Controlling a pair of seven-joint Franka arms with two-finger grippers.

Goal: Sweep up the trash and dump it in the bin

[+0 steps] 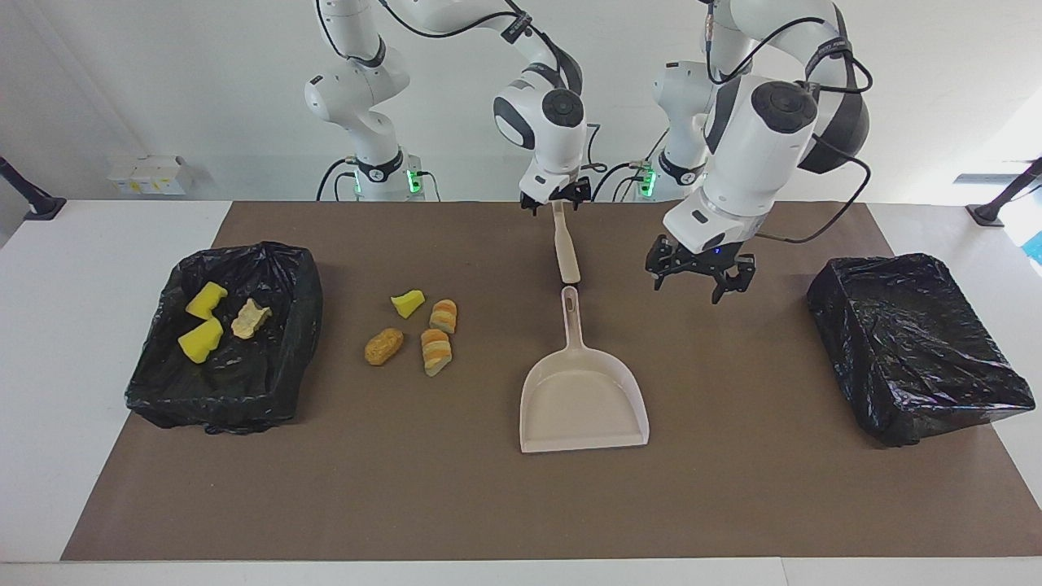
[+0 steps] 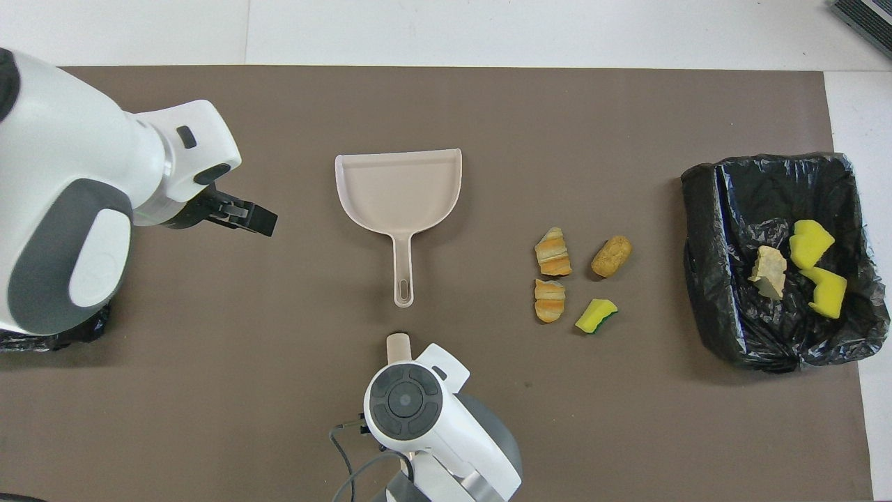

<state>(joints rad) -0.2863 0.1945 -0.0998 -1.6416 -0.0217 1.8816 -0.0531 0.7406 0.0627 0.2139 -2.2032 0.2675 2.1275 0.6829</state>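
Note:
Four bits of trash lie on the brown mat: a yellow wedge (image 1: pixel 408 303) (image 2: pixel 596 315), two bread slices (image 1: pixel 444 316) (image 1: pixel 435 351) and a brown lump (image 1: pixel 383 346) (image 2: pixel 611 256). Two yellow wedges (image 1: pixel 201 325) and a pale flaky piece (image 1: pixel 250 318) sit in the black-lined bin (image 1: pixel 163 391) (image 2: pixel 704 230) at the right arm's end. My right gripper (image 1: pixel 553 203) hangs open over the robot-side end of a beige stick (image 1: pixel 565 254) lying on the mat. My left gripper (image 1: pixel 700 289) (image 2: pixel 258 222) hovers open over bare mat beside the dustpan's handle, holding nothing.
The beige dustpan (image 1: pixel 582 407) (image 2: pixel 398 188) lies mid-mat, its handle pointing at the robots and nearly meeting the stick. A second black-lined bin (image 1: pixel 920 350) stands at the left arm's end of the table.

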